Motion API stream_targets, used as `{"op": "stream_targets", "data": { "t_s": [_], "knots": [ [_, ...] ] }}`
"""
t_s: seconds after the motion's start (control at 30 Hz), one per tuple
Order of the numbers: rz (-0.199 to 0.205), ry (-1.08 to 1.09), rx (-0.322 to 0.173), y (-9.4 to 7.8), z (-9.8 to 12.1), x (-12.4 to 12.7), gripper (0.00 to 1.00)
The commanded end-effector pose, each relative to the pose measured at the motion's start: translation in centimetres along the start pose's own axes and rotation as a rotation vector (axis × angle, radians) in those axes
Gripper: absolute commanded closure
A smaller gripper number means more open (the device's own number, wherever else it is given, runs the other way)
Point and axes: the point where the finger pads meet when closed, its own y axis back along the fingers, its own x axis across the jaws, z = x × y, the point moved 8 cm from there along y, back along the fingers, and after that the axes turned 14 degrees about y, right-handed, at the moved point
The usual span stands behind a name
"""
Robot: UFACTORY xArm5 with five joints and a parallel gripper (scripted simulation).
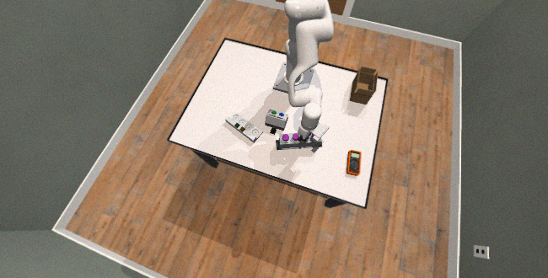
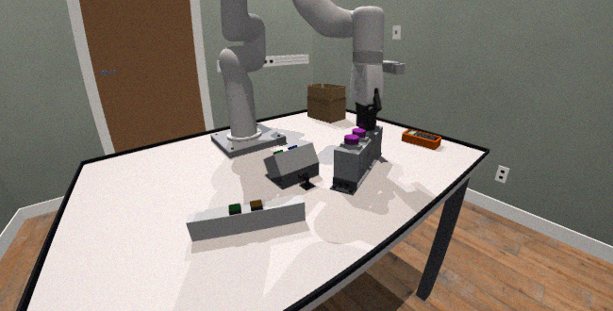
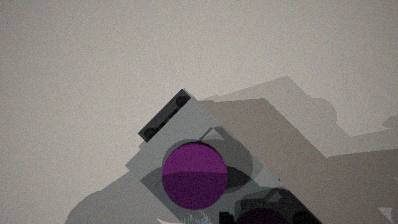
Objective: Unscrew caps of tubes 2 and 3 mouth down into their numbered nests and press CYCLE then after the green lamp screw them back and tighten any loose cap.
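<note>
The grey decapping station (image 1: 298, 141) stands on the white table in front of the arm's base, and shows in the side view too (image 2: 356, 155). Two purple caps (image 2: 355, 136) are exposed at its near end. My gripper (image 2: 367, 123) stands upright over the station and is shut on the purple cap of tube 2 (image 3: 260, 217), which is still on its tube. The wrist view shows the neighbouring cap of tube 1 (image 3: 194, 175) on its tube near the station's end. The cap tray (image 2: 245, 220) stands apart at the front with both lamps dark. The key housing (image 2: 291, 161) stands between tray and station.
A cardboard box (image 2: 326, 102) stands at the back of the table. An orange multimeter (image 2: 421, 139) lies near the table's edge beyond the station. The arm's base plate (image 2: 247, 139) is behind the key housing.
</note>
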Motion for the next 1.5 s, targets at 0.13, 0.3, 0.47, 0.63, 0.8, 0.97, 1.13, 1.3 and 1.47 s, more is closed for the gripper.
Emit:
{"op": "stream_targets", "data": {
  "t_s": [0.13,0.3,0.47,0.63,0.8,0.97,1.13,1.3,1.47],
  "knots": [
    [0.008,0.15,-0.005,0.15,-0.11,0.05,1.0],
    [0.007,0.4,-0.006,0.16,-0.11,0.04,1.0],
    [0.006,0.608,-0.006,0.17,-0.11,0.05,1.0],
    [0.005,0.81,-0.007,0.18,-0.11,0.05,1.0],
    [0.005,0.981,-0.008,0.19,-0.11,0.04,1.0],
    [0.004,1.184,-0.008,0.2,-0.11,0.05,1.0],
    [0.003,1.386,-0.009,0.21,-0.11,0.05,1.0],
    [0.003,1.537,-0.01,0.22,-0.11,0.04,1.0],
    [0.003,1.571,-0.01,0.22,-0.11,0.04,1.0]
  ]
}}
